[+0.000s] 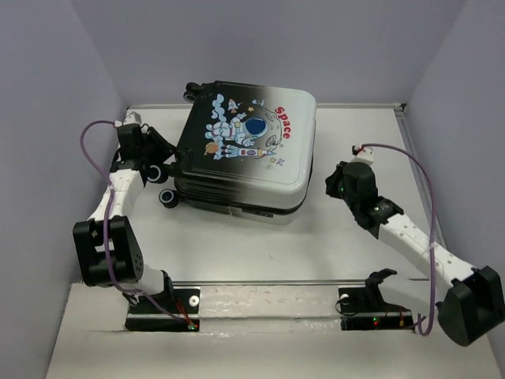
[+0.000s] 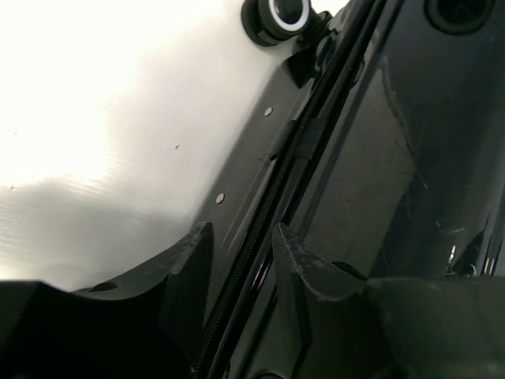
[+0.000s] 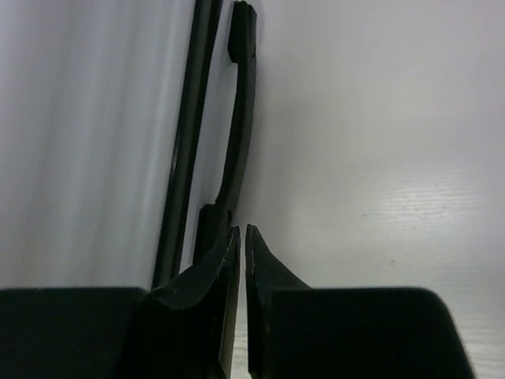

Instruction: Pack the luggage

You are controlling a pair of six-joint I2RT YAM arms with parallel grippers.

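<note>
The luggage (image 1: 245, 150) lies flat and closed mid-table, astronaut print and red "Space" facing up, black shell at the left fading to white at the right. My left gripper (image 1: 164, 155) is at its black left side. In the left wrist view the gripper (image 2: 241, 237) is open, its fingers either side of the zipper track (image 2: 284, 174), with a caster wheel (image 2: 276, 14) ahead. My right gripper (image 1: 331, 183) is just off the white right side. In the right wrist view it (image 3: 242, 233) is shut and empty, beside the black side handle (image 3: 241, 118).
Caster wheels stick out at the luggage's far left corner (image 1: 192, 89) and near left corner (image 1: 167, 197). Grey walls enclose the white table (image 1: 355, 237) on three sides. A metal rail (image 1: 268, 282) runs along the near edge above the arm bases.
</note>
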